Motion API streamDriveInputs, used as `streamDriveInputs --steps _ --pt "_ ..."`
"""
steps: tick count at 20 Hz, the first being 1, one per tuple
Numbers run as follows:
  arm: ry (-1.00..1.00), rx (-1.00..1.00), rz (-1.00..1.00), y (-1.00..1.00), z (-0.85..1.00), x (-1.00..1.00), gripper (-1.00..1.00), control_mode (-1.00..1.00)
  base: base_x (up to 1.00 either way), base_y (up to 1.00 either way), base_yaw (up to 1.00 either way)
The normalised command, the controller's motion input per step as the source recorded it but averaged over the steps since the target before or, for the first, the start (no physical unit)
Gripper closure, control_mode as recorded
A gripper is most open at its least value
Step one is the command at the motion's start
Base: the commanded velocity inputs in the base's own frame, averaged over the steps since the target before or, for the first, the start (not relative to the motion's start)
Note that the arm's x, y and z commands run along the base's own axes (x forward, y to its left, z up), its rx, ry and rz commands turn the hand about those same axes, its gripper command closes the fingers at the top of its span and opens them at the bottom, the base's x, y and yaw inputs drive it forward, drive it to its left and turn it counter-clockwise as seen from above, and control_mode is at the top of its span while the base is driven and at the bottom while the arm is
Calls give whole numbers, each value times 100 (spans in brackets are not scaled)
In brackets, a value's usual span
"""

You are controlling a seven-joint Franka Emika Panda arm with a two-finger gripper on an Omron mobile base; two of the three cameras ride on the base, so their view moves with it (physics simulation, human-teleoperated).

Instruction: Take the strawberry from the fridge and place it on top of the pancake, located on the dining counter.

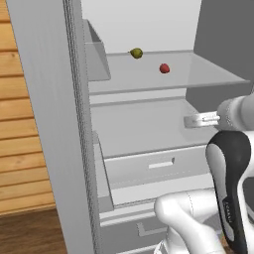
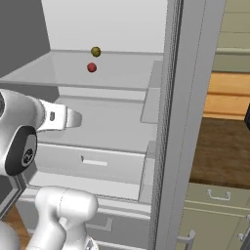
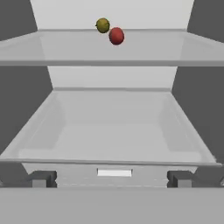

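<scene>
The fridge (image 1: pixel 59 124) is seen standing open, its pale interior exposed between the two swung-out doors. One glass shelf (image 1: pixel 208 74) inside is taken here as the landmark. On that shelf the strawberry (image 1: pixel 164 68) is found — a tiny red rounded fruit resting on the glass, set toward the middle of the shelf's depth. Just behind it, nearer the shelf's back edge, a small olive-green fruit (image 1: pixel 136 53) is seen; in the hand view the two appear almost touching, while from the base views a small gap between them is shown. The same pair is visible in the right base view, the strawberry (image 2: pixel 92 67) lying in front of the green fruit (image 2: pixel 95 51), and in the hand view, the strawberry (image 3: pixel 116 36) beside the green fruit (image 3: pixel 103 25).

Below the shelf a wide pale drawer (image 3: pixel 113 131) is seen, with a slot handle on its front face. A door bin (image 1: pixel 96 54) is mounted on the door at about shelf height.

The gripper (image 1: pixel 201 120) is held below the level of the shelf and in front of it, over the drawer — well apart from the strawberry. Its fingers (image 3: pixel 41 178) are spread wide, one tip near each lower corner of the hand view, and nothing is held between them. In the right base view the gripper (image 2: pixel 73 118) is seen pointing into the fridge interior, beneath the shelf's front edge.
</scene>
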Motion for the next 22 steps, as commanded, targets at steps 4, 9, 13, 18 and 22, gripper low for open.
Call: streamDriveInputs --steps 4,9,13,18,22 --pt "-7 -4 -10 0 51 71 -100 -100 0 0 0" --pt "0 0 -3 0 55 79 -100 -100 0 0 0" --pt "0 4 1 0 22 71 -100 -100 0 0 0" --pt "-1 0 0 0 29 45 -100 -100 0 0 0" --pt "0 0 -1 -6 0 75 -100 -100 0 0 0"
